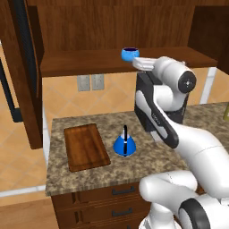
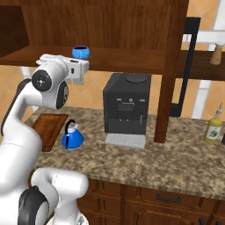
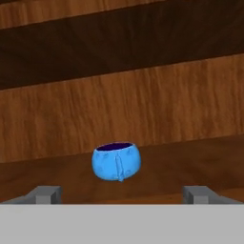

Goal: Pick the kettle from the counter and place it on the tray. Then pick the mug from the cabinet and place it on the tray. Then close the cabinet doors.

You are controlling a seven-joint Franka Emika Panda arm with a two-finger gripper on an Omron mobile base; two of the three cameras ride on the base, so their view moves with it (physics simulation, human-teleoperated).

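The blue cone-shaped kettle point(image 1: 124, 145) point(image 2: 72, 137) stands on the granite counter point(image 1: 147, 166), just right of the wooden tray point(image 1: 86, 146) point(image 2: 48, 125) and not on it. The light-blue mug point(image 1: 130, 54) point(image 2: 81, 52) point(image 3: 116, 161) sits upright near the front of the cabinet shelf point(image 1: 85, 63). My gripper point(image 3: 121, 193) is raised to shelf height, just in front of the mug and facing it. It is open, its fingertips point(image 3: 45, 193) spread wider than the mug, with nothing between them.
Both cabinet doors stand open, one at the left point(image 1: 22, 67), one at the right point(image 2: 173, 66). A black coffee machine point(image 2: 126, 107) stands on the counter under the shelf, right of the kettle. A yellow bottle point(image 2: 214, 125) is at the far right.
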